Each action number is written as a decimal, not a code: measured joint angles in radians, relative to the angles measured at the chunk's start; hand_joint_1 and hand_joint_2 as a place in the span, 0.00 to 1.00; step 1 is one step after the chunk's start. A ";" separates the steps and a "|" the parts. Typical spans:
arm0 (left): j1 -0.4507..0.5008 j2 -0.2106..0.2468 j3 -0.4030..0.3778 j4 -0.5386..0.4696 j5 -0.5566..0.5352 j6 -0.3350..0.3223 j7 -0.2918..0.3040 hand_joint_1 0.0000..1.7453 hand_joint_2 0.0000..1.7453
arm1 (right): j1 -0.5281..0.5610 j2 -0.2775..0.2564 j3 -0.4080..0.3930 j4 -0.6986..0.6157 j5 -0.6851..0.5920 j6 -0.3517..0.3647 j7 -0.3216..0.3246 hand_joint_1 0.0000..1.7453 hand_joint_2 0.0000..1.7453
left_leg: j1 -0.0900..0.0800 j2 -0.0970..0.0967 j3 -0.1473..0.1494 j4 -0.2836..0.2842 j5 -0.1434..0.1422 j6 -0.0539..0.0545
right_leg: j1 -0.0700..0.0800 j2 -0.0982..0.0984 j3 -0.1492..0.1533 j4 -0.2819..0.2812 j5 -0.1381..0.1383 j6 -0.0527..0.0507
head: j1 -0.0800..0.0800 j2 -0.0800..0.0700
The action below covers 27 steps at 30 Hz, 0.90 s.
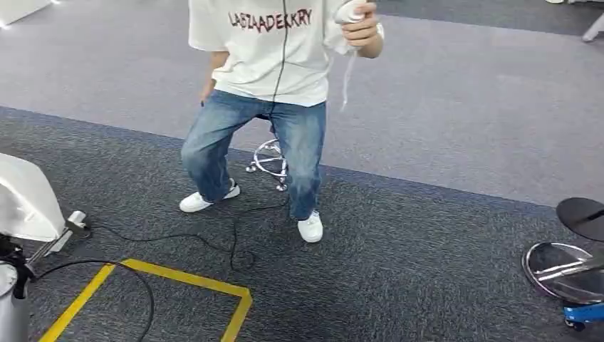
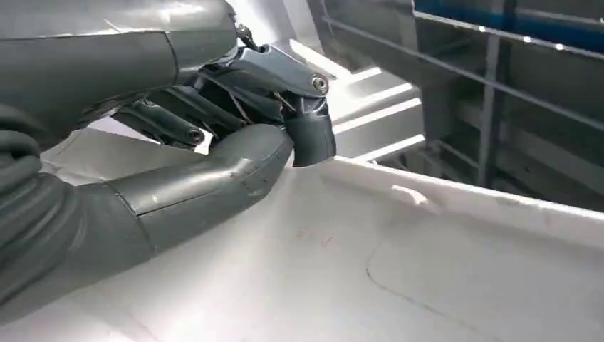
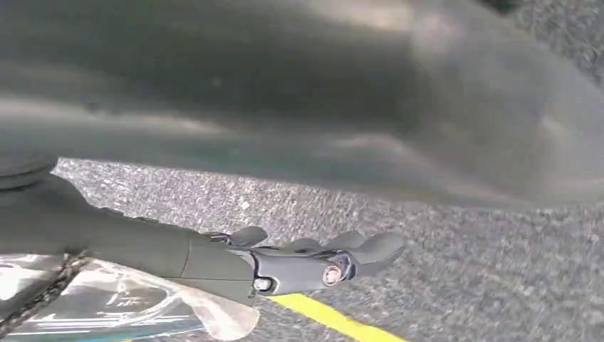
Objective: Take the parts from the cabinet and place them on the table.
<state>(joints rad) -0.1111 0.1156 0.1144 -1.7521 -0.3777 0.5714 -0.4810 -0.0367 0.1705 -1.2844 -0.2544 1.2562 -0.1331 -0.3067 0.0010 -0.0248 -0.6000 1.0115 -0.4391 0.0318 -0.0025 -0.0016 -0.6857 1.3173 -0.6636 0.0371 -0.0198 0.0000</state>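
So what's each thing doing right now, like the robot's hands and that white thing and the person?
left hand: thumb and fingers clamped on the white part's rim, holding it.
white part: held at its edge, also seen at the left of the head view.
right hand: fingers fairly straight, holding nothing, above the carpet.
person: sitting on a stool, knees bent, a white controller in one raised hand.
yellow tape: flat on the carpet.
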 joint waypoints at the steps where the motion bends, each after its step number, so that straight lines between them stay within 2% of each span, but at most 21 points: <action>1: 0.002 -0.001 0.000 0.000 0.000 0.000 0.001 1.00 1.00 | 0.001 0.000 0.000 0.000 0.000 0.000 0.000 0.00 0.00 | 0.000 -0.019 0.001 0.001 0.000 0.000 | 0.000 0.000 -0.008 -0.004 0.023 -0.002 | 0.000 0.000; 3: 0.002 -0.001 0.000 0.000 0.000 0.000 0.001 1.00 1.00 | 0.002 0.000 0.000 0.000 0.000 0.000 0.000 0.00 0.00 | 0.000 -0.050 0.004 0.003 -0.001 -0.002 | 0.000 0.008 0.040 -0.133 0.118 -0.007 | 0.000 0.000; 4: 0.002 -0.002 0.000 0.000 0.000 0.000 0.001 1.00 1.00 | 0.001 0.000 0.000 0.000 0.000 0.000 0.000 0.00 0.00 | 0.001 -0.063 0.007 0.003 -0.003 -0.004 | -0.002 0.032 0.079 -0.226 0.167 -0.011 | 0.000 0.000; 5: 0.002 -0.002 0.000 0.000 0.000 0.000 0.001 1.00 1.00 | 0.001 0.000 0.000 0.000 0.000 0.000 0.000 0.00 0.00 | 0.003 -0.072 0.005 0.004 -0.004 -0.007 | -0.007 0.093 0.104 -0.289 0.178 -0.014 | -0.001 0.000; 6: 0.001 -0.002 0.000 0.000 0.000 0.000 0.002 1.00 1.00 | 0.001 0.000 0.000 0.000 0.000 0.000 0.000 0.00 0.00 | -0.002 -0.086 0.000 0.010 -0.005 -0.013 | -0.011 0.098 0.117 -0.311 0.170 -0.015 | -0.002 0.000; 9: 0.013 -0.002 0.001 0.000 0.000 -0.003 0.003 1.00 1.00 | 0.002 0.000 0.000 0.000 0.001 0.000 0.002 0.00 0.00 | 0.008 -0.121 -0.006 -0.001 0.005 -0.034 | -0.002 0.066 0.127 -0.307 0.171 -0.025 | -0.001 0.000; 10: 0.016 0.001 0.002 0.000 0.000 -0.003 0.003 1.00 1.00 | 0.001 0.002 0.000 0.000 0.002 -0.001 0.002 0.00 0.00 | 0.007 -0.128 -0.007 0.004 0.001 -0.039 | -0.013 0.048 0.133 -0.322 0.178 -0.035 | -0.001 0.000; 12: 0.014 0.004 0.002 0.000 0.000 -0.003 0.003 1.00 1.00 | 0.000 0.002 0.000 0.000 0.003 0.000 0.004 0.00 0.00 | 0.001 -0.024 -0.039 0.080 -0.052 -0.046 | -0.008 0.024 0.140 -0.327 0.178 -0.045 | -0.013 0.000; 14: 0.020 0.002 0.000 0.001 0.000 -0.003 0.003 1.00 1.00 | 0.004 0.002 0.000 0.000 0.003 0.001 0.010 0.00 0.00 | 0.005 0.009 -0.111 0.236 -0.123 -0.054 | -0.004 -0.007 0.143 -0.326 0.172 -0.050 | -0.013 0.000; 15: 0.025 0.002 0.001 0.001 0.000 -0.003 0.004 1.00 1.00 | 0.005 0.002 0.000 0.000 0.003 0.002 0.010 0.00 0.00 | 0.007 0.013 -0.141 0.296 -0.140 -0.058 | -0.004 -0.022 0.144 -0.326 0.170 -0.051 | -0.012 0.000; 16: 0.028 0.002 0.001 0.001 0.000 -0.003 0.004 1.00 1.00 | 0.005 0.002 0.000 0.000 0.003 0.002 0.011 0.00 0.00 | 0.008 0.015 -0.146 0.306 -0.131 -0.060 | -0.003 -0.037 0.146 -0.326 0.167 -0.050 | -0.013 0.000; 17: 0.030 0.002 0.001 0.001 0.000 -0.003 0.005 1.00 1.00 | 0.005 0.002 0.000 0.000 0.003 0.004 0.011 0.00 0.00 | 0.009 0.017 -0.132 0.276 -0.104 -0.060 | -0.003 -0.049 0.149 -0.326 0.164 -0.049 | -0.012 0.000; 18: 0.030 0.002 0.001 0.001 0.000 -0.003 0.006 1.00 1.00 | 0.003 0.002 0.000 0.000 0.003 0.005 0.011 0.00 0.00 | 0.009 0.025 -0.090 0.195 -0.055 -0.059 | -0.003 -0.065 0.154 -0.326 0.160 -0.047 | -0.013 0.000; 19: 0.030 0.003 0.001 0.001 0.000 -0.003 0.006 1.00 1.00 | 0.003 0.003 0.000 0.000 0.003 0.005 0.011 0.00 0.00 | 0.008 0.046 -0.044 0.107 -0.012 -0.056 | -0.003 -0.077 0.161 -0.326 0.155 -0.044 | -0.013 0.000; 20: 0.028 0.003 0.001 0.001 -0.001 -0.004 0.006 1.00 1.00 | 0.003 0.004 0.000 0.000 0.004 0.005 0.011 0.00 0.00 | 0.004 0.094 -0.006 0.033 0.013 -0.050 | 0.001 -0.086 0.167 -0.326 0.151 -0.039 | -0.013 0.000; 21: 0.023 0.004 0.001 0.001 -0.004 -0.006 0.006 1.00 1.00 | 0.003 0.004 0.000 0.000 0.004 0.005 0.011 0.00 0.00 | -0.010 0.114 0.005 0.008 -0.003 -0.046 | 0.010 -0.097 0.167 -0.320 0.142 -0.031 | -0.016 0.000; 22: 0.021 0.003 0.000 0.001 -0.009 -0.006 0.007 1.00 1.00 | 0.002 0.004 0.000 0.000 0.004 0.005 0.011 0.00 0.00 | -0.006 0.105 0.001 0.010 -0.004 -0.033 | 0.011 -0.107 0.168 -0.321 0.141 -0.028 | -0.013 0.000; 24: 0.025 0.006 0.002 0.001 -0.010 -0.006 0.008 1.00 1.00 | -0.001 0.004 0.000 0.000 0.005 0.006 0.011 0.00 0.00 | -0.010 0.078 -0.005 0.009 -0.006 -0.024 | 0.010 -0.136 0.175 -0.326 0.137 -0.021 | -0.010 0.000; 25: 0.024 0.008 0.002 0.001 -0.011 -0.007 0.009 1.00 1.00 | -0.003 0.004 0.000 0.000 0.005 0.006 0.011 0.00 0.00 | -0.005 0.064 0.001 0.000 -0.002 -0.015 | 0.009 -0.139 0.180 -0.325 0.130 -0.011 | -0.011 0.000; 26: 0.023 0.008 0.001 0.000 -0.013 -0.006 0.009 1.00 1.00 | -0.005 0.004 0.000 0.000 0.005 0.006 0.011 0.00 0.00 | 0.000 0.055 0.004 -0.002 0.000 -0.012 | 0.004 -0.075 0.170 -0.309 0.116 -0.004 | -0.007 0.000; 27: 0.016 0.008 0.002 0.000 -0.013 -0.006 0.010 1.00 1.00 | -0.005 0.004 0.000 0.000 0.005 0.006 0.011 0.00 0.00 | 0.002 0.044 0.004 -0.001 -0.001 -0.005 | 0.000 -0.030 0.145 -0.258 0.086 -0.004 | -0.006 0.000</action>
<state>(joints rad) -0.0954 0.1240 0.1160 -1.7517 -0.3906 0.5650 -0.4711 -0.0421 0.1747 -1.2844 -0.2544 1.2608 -0.1266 -0.2960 0.0027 0.0189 -0.5964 1.0100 -0.4396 0.0270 -0.0021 -0.0320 -0.5405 1.0594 -0.5779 0.0334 -0.0255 0.0000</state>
